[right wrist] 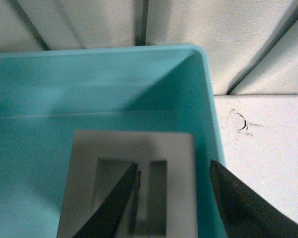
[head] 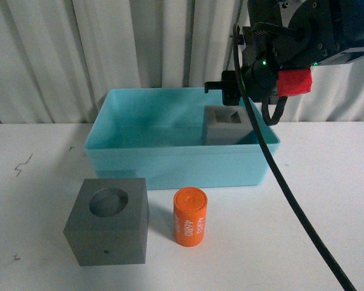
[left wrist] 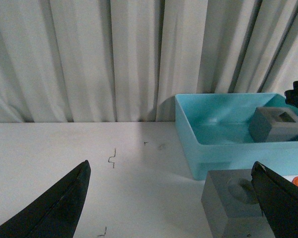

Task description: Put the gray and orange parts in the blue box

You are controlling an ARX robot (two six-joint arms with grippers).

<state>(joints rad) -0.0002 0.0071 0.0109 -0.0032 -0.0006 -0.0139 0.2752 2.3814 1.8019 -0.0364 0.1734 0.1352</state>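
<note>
White table [head: 327,182]: right hand [right wrist: 174,166] half open over gray cube [right wrist: 179,144] in blue box [right wrist: 89,84] (left hand [left wrist: 171,164] wide).

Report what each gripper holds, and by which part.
Nothing. Left gripper is open and empty; right gripper, open, straddles a wall of the square-recess gray cube without touching.

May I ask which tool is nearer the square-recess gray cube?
Right. The right tool sits directly over the square-recess cube inside the turquoise bin; the left tool is outside the bin, near the round-recess cube.
</note>
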